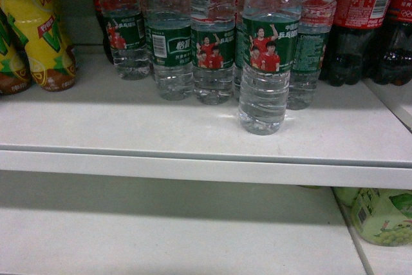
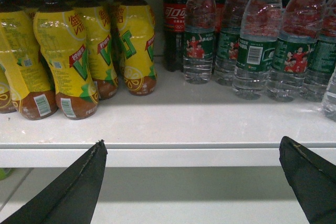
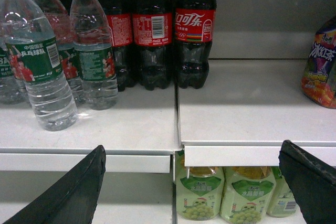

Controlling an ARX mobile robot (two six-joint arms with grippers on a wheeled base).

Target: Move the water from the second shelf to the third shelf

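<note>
Several water bottles (image 1: 212, 37) with dark green labels stand in a row on the upper white shelf (image 1: 129, 133). One water bottle (image 1: 267, 49) stands alone, forward of the row, near the shelf's front lip; in the right wrist view this bottle (image 3: 44, 72) is at the left. The shelf below (image 1: 161, 230) is bare on its left part. My left gripper (image 2: 193, 142) is open, in front of the shelf edge, with nothing between its fingers. My right gripper (image 3: 192, 146) is also open and holds nothing, level with the shelf lip. Neither gripper shows in the head view.
Yellow lemon tea bottles (image 2: 68, 61) fill the upper shelf's left side. Dark cola bottles (image 3: 194, 40) stand behind and right of the water. Green grape drink bottles (image 3: 199, 192) sit on the lower shelf at the right. A purple snack bag (image 3: 320, 66) is at the far right.
</note>
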